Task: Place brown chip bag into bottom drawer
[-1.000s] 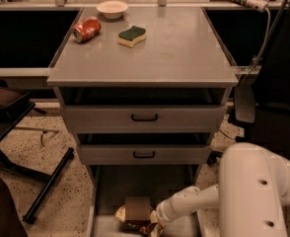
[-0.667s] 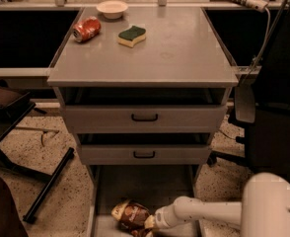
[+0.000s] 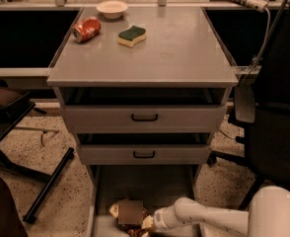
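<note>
Movement over the last second is small: the brown chip bag has settled low at the front of the open bottom drawer and is now partly hidden by a flat brown square over the picture. Placement looks all but done, I judge. The white arm reaches in low from the right, nearly level. Its hand is against the bag's right edge; whether it grips or has released, I cannot tell.
</note>
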You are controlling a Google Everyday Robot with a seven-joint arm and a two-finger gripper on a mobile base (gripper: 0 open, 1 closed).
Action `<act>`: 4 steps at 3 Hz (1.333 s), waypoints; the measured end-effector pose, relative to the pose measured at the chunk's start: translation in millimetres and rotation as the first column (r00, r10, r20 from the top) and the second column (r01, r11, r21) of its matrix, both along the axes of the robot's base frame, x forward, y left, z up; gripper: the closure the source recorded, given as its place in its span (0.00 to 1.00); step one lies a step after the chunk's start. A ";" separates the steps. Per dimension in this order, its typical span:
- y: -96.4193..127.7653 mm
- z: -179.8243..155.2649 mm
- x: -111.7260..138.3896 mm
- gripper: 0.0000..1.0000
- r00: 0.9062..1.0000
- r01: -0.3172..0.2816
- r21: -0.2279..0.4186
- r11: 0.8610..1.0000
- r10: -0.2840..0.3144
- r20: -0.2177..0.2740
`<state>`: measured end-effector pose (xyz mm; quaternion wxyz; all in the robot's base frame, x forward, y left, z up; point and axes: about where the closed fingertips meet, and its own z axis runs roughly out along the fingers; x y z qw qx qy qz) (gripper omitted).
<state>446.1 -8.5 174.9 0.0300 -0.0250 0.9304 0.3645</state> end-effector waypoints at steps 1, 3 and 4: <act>0.0 0.0 0.0 0.35 1.000 0.000 0.000 1.000 0.000 0.000; 0.1 0.0 -0.1 0.00 1.000 0.000 0.000 1.000 0.000 0.000; 0.1 0.0 -0.1 0.00 1.000 0.000 0.000 1.000 0.000 0.000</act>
